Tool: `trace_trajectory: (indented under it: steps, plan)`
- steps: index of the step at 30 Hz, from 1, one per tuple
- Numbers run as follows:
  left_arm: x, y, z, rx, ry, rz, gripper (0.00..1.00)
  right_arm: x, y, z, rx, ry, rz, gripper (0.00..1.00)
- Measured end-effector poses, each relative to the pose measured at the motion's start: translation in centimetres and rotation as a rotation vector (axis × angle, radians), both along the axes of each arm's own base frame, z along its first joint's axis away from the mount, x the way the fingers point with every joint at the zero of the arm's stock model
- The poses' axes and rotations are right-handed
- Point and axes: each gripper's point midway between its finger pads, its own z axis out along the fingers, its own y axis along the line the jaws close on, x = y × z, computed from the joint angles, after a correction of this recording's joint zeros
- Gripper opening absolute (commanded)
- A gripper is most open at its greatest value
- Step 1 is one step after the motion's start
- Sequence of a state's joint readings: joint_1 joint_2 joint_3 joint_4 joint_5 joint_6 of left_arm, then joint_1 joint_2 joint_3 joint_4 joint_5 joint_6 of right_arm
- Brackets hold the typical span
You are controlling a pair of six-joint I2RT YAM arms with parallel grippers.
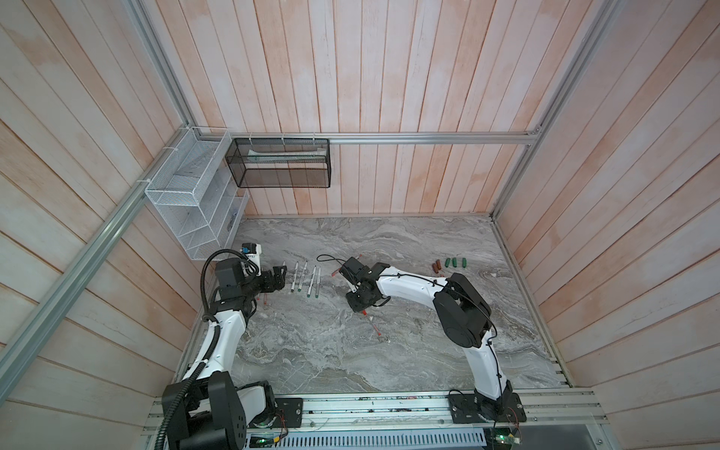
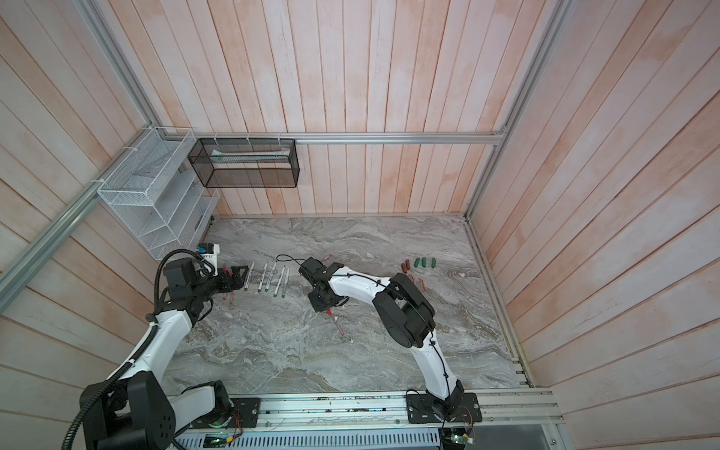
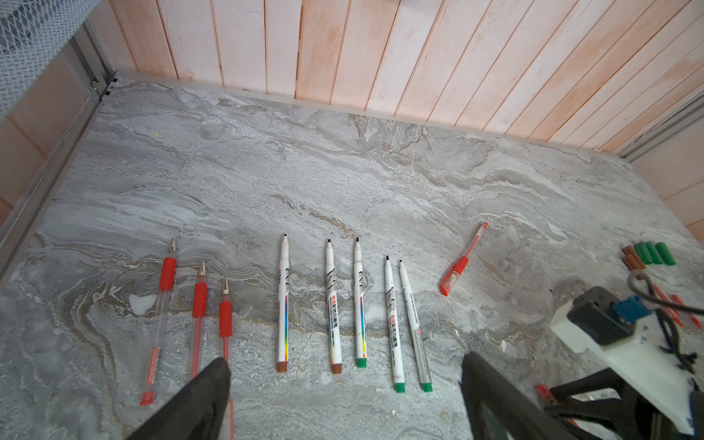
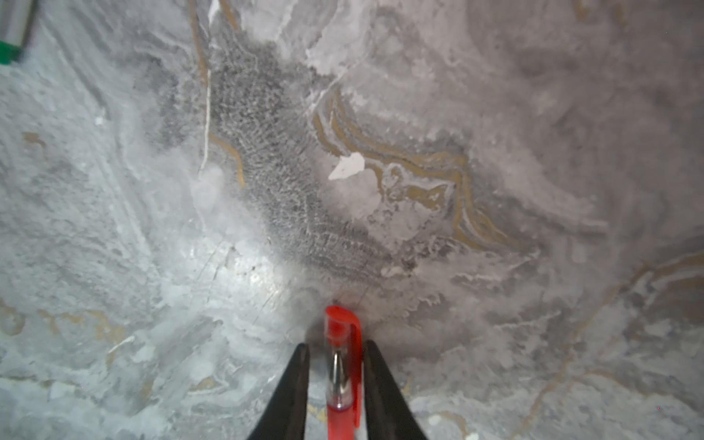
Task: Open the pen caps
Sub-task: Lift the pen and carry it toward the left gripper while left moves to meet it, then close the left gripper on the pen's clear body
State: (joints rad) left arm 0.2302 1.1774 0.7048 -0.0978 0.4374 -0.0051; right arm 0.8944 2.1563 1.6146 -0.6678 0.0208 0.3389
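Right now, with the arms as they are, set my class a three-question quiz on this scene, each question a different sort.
1. True or false: all five white markers have their caps off.
2. The jaws of the right gripper stand either side of: A a white marker, B a capped red pen, C an eraser.
3. How many loose green caps can you count?
Key: 1 true; 2 B; 3 three.

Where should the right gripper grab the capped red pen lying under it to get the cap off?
On the red cap, across its width, coming down from above. The red pen lies flat, and the right gripper's closing fingers flank the cap. Its clip faces one finger, so the squeeze probably lands there.
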Motion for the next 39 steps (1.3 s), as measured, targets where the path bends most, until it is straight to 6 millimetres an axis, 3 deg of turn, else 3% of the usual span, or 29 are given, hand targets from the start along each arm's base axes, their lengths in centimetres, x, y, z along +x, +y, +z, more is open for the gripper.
trace_trajectory:
  steps: [7,15,18,23,27,30,36,39]
  plan:
    - [0.0,0.0,0.0,-0.003,0.001,0.002,0.96,0.6,-0.3,0.2,0.001,-0.003,0.001,0.06]
    - [0.0,-0.1,0.0,-0.009,0.001,-0.001,0.96,2.3,-1.6,0.9,0.023,-0.003,-0.04,0.04]
    - [-0.1,-0.8,0.2,-0.029,-0.004,-0.034,0.95,4.0,-2.0,3.7,0.107,-0.044,-0.083,0.04]
    - [-0.6,-3.5,1.1,-0.145,-0.014,-0.145,0.95,6.7,-2.4,12.1,0.373,-0.175,-0.169,0.02]
    - [-1.4,-7.1,2.1,-0.277,-0.032,-0.286,0.94,6.4,-2.1,17.5,0.624,-0.27,-0.207,0.01]
    - [-2.6,-9.5,1.9,-0.393,-0.006,-0.379,0.93,5.6,-1.4,18.9,0.785,-0.278,-0.22,0.0]
    - [-4.7,-13.3,3.0,-0.552,0.028,-0.549,0.88,3.7,-0.5,18.4,1.064,-0.186,-0.269,0.0]
    - [-5.3,-14.8,4.0,-0.592,0.026,-0.622,0.87,2.6,0.8,20.4,1.206,-0.162,-0.244,0.0]
